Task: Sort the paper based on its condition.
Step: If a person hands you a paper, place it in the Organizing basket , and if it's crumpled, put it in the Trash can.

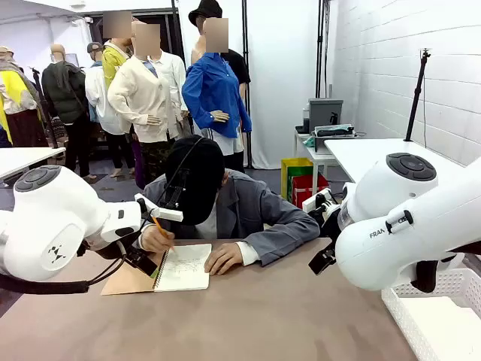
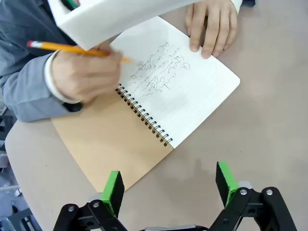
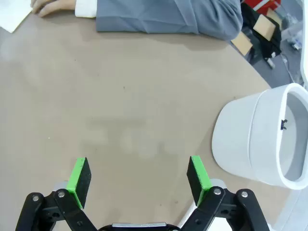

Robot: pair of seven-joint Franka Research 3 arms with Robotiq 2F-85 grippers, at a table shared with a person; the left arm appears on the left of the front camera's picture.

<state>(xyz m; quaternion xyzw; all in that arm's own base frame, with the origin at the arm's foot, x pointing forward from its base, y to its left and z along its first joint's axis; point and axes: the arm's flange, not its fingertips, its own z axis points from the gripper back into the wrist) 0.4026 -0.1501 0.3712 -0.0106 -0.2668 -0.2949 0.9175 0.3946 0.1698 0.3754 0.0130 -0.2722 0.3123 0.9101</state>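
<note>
- Paper [image 2: 187, 91]: one white page with faint scribbles, bound in an open spiral notebook [image 2: 106, 144]. The notebook lies flat on the desk [image 1: 263, 316], in front of the person.
- Notebook: the brown cover is folded out beside the page, with the wire spiral between them.
- Person's writing hand [image 2: 84, 72]: holds a yellow pencil [image 2: 72, 48] with its tip on the page, near the spiral.
- Person's other hand [image 2: 211, 26]: rests flat on the far corner of the page.
- Left hand [image 2: 168, 185]: fingers apart, nothing between the green pads. It hangs above the desk just short of the cover's near edge.
- Right hand [image 3: 139, 175]: fingers apart, nothing held. It hangs over bare desk, well apart from the notebook. The person's grey sleeve [image 3: 168, 17] lies across the desk's far side.
- White basket [image 1: 436, 316]: sits at the desk's right edge, below the right arm.
</note>
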